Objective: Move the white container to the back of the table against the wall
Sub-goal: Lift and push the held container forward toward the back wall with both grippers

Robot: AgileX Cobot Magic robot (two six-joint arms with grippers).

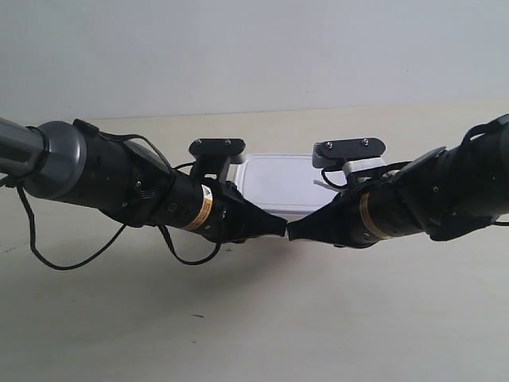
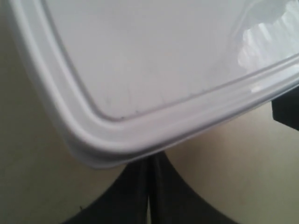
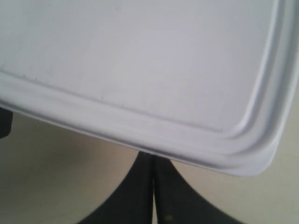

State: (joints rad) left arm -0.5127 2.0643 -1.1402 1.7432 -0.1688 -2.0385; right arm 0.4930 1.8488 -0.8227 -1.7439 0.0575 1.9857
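The white container (image 1: 283, 181) lies flat on the table (image 1: 254, 318), lid on, a strip of bare table between it and the wall (image 1: 254, 48). My left gripper (image 1: 274, 227) comes in from the exterior view's left, shut, its tip at the container's near rim. My right gripper (image 1: 299, 231) comes from the right, also shut, and the two tips almost meet. The left wrist view shows a rounded corner of the container (image 2: 154, 70) above the closed gripper (image 2: 150, 161). In the right wrist view the other near corner of the container (image 3: 140, 60) sits over the closed gripper (image 3: 153, 159).
A black cable (image 1: 95, 256) loops from the arm at the exterior view's left down onto the table. Black camera brackets (image 1: 216, 147) (image 1: 350, 148) stand above each wrist, beside the container. The other gripper's dark edge (image 2: 286, 109) shows in the left wrist view.
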